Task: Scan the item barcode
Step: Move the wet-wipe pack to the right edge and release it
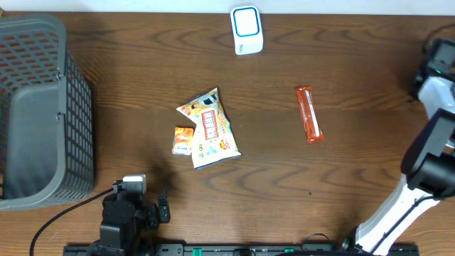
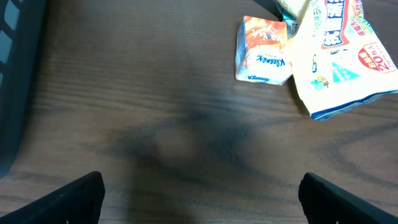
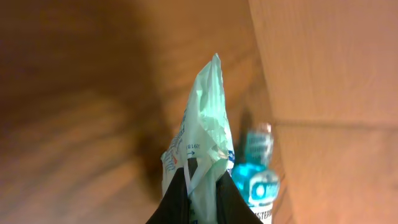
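My right gripper (image 3: 202, 194) is shut on a crumpled pale green and white packet (image 3: 204, 137), which sticks up between its dark fingers. A blue mouthwash bottle (image 3: 258, 177) stands just behind the packet. In the overhead view the right arm (image 1: 426, 153) reaches past the table's right edge, and the packet is hidden there. The white scanner with a blue ring (image 1: 247, 30) lies at the table's far edge. My left gripper (image 2: 202, 199) hangs open over bare wood near the front left, nothing between its fingers (image 2: 78, 196).
A snack bag (image 1: 210, 128) and a small Kleenex pack (image 1: 183, 140) lie mid-table; both also show in the left wrist view, the bag (image 2: 339, 56) and the pack (image 2: 263, 50). An orange-red bar (image 1: 308, 114) lies to the right. A grey basket (image 1: 35, 114) stands at the left. A tan panel (image 3: 329, 62) rises beside the bottle.
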